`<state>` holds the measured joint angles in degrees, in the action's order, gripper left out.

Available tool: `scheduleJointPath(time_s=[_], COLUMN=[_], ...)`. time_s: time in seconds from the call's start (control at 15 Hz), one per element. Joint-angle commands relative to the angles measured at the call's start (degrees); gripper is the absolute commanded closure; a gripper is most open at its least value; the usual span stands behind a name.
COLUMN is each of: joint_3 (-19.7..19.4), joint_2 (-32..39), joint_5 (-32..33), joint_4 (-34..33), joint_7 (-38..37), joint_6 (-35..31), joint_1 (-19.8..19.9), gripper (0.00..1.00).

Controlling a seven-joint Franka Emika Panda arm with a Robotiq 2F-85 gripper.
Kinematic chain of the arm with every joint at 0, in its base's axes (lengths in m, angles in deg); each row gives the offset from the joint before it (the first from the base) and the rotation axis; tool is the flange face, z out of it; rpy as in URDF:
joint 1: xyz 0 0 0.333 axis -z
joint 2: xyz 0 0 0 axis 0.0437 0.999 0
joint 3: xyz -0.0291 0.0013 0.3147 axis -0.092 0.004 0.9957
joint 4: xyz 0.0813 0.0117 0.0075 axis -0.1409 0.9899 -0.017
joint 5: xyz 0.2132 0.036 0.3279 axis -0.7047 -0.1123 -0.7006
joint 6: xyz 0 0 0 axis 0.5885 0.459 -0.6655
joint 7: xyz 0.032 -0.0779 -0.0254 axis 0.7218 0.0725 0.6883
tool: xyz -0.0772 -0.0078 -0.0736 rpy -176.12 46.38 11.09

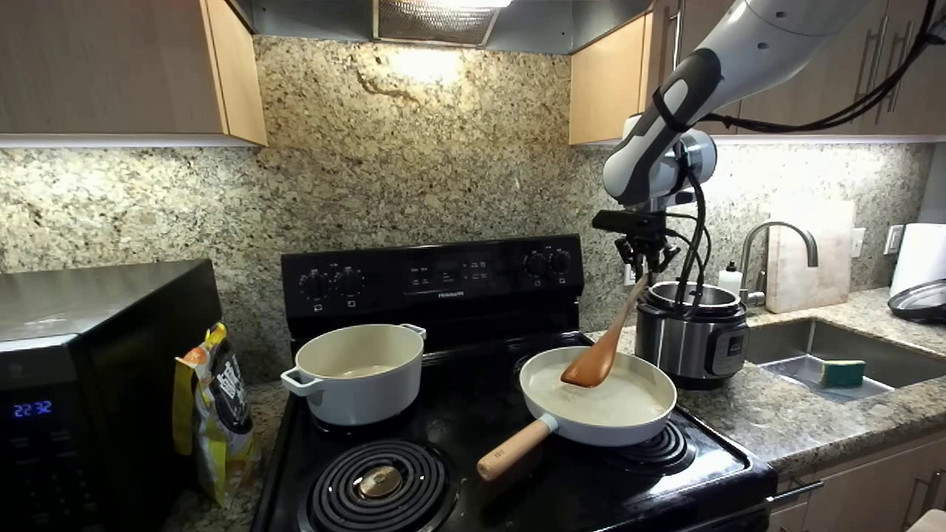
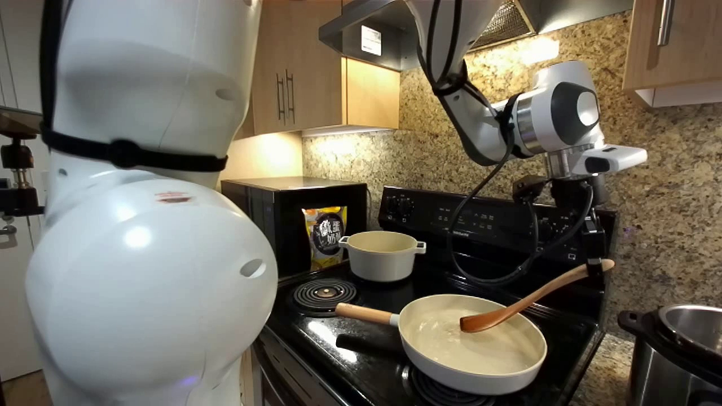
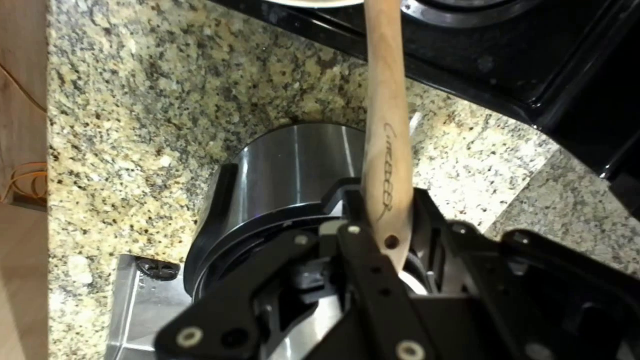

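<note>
The jaws are closed on the pale handle of a wooden spatula point(image 1: 602, 351), tilted, its brown head over the white pan point(image 1: 628, 406); whether it touches the bottom I cannot tell. In an exterior view the handle rises towards one o'clock; from the pan, a white pot point(image 1: 369, 395) sits at nine o'clock on the stove point(image 1: 473, 399), a steel cooker point(image 1: 680, 343) at two on the worktop point(image 1: 761, 414).

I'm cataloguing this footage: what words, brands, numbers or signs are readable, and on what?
"22:32": microwave display.
"蛋" and "奶", apparently: snack bag; its other characters are blurred.
Spatula handle: dark lettering, not surely legible.
Stove panel: perhaps "FRIGIDAIRE"; control markings too small.
Pan handle: small mark, unreadable.
Cooker panel: too small.
Range hood label: too small.
Robot arm label: blurred.
</note>
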<state>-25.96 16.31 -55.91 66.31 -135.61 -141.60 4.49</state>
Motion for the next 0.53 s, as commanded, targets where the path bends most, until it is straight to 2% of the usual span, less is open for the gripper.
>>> scheduleJointPath(time_s=[0.0, 0.47], joint_3=[1.1, 2.25], joint_2=[1.3, 3.74], joint_5=[0.92, 0.72], joint_4=[-2.1, -1.42], joint_7=[0.83, 0.0], joint_6=[2.11, 2.73], joint_1=[-0.84, -2.97], gripper=[0.89, 0.89])
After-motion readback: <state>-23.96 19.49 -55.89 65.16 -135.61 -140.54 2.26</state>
